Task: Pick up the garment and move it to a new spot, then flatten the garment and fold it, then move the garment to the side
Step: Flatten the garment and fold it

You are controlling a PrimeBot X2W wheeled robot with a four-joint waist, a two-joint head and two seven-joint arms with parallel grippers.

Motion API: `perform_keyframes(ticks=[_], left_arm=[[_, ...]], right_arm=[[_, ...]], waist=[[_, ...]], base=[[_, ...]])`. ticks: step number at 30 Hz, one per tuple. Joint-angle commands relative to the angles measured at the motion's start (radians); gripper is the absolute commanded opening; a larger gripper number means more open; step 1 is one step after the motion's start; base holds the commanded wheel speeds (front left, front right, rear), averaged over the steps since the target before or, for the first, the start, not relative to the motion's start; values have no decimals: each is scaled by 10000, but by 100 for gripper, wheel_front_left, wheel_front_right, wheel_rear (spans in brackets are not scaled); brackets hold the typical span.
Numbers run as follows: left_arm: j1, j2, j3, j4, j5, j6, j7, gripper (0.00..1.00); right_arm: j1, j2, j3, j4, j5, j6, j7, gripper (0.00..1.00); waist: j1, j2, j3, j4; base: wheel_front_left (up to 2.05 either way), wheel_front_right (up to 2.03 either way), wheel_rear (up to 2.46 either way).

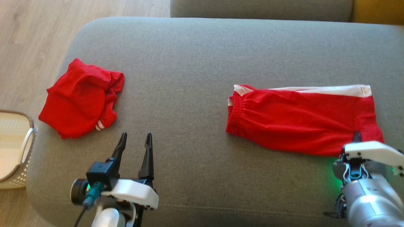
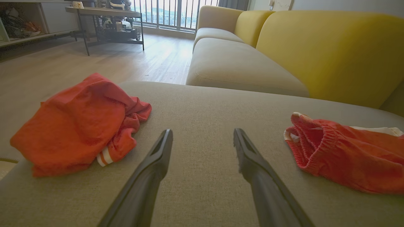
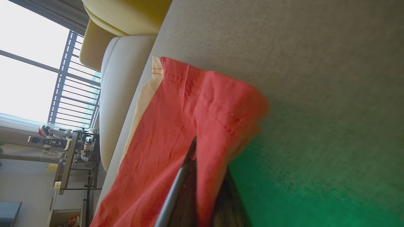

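Note:
Red shorts point(image 1: 303, 118) with a white side stripe lie folded lengthwise on the grey sofa cushion point(image 1: 189, 56), waistband toward the left. My right gripper point(image 1: 357, 138) is shut on the shorts' near hem corner point(image 3: 221, 126), with cloth pinched between its fingers point(image 3: 186, 176). A second red garment point(image 1: 80, 97) lies crumpled at the cushion's left end. My left gripper point(image 1: 135, 138) hovers open over bare cushion just right of that crumpled garment point(image 2: 79, 126), nothing between its fingers point(image 2: 157, 157). The shorts' waistband point(image 2: 315, 138) shows at the right of the left wrist view.
A white woven basket point(image 1: 19, 148) stands on the wooden floor point(image 1: 28, 34) off the cushion's left edge. A yellow sofa back point(image 2: 331, 47) rises behind. Bare cushion lies between the two garments. Shelves and a table point(image 2: 104, 19) stand far off.

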Motion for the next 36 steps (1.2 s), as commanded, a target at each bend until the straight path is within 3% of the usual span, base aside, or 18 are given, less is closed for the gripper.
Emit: perform_keyframes(ticks=[1, 8, 12, 16, 20, 25, 30, 36], left_arm=[[-219, 20, 265, -259, 26, 69, -124, 100], [-118, 20, 233, -205, -199, 125, -124, 100], [-81, 20, 359, -72, -128, 66, -124, 100], [-84, 20, 433, -20, -90, 38, -124, 100], [-67, 20, 448, 51, -177, 38, -124, 100], [80, 20, 495, 88, -237, 71, -124, 100], [160, 20, 566, 41, -230, 89, -124, 100], [124, 20, 564, 51, -227, 94, -124, 100]], right_arm=[[-157, 106, 221, -156, 4, -4, -82, 0], [-500, 107, 231, -660, -821, -4, -94, 0], [-1139, 107, 976, -719, -752, -4, -95, 0], [-1687, 108, 2651, -603, 212, -4, -96, 0], [-1618, 108, 5413, -953, 2427, -4, -96, 0], [433, 108, 9381, -3475, 5600, -4, -96, 0], [1534, 108, 10754, -4747, 6155, -4, -96, 0], [1981, 108, 11369, -5258, 6225, -4, -97, 0]], waist=[[1, -1, -61, -67], [1, -1, -115, 79], [1, -1, -221, 288], [1, -1, -343, 562], [1, -1, -475, 845], [1, -1, -572, 996], [1, -1, -552, 1054], [1, -1, -493, 1146]], base=[[0, 0, 0], [0, 0, 0], [0, 0, 0], [0, 0, 0], [0, 0, 0], [0, 0, 0], [0, 0, 0], [0, 0, 0]])
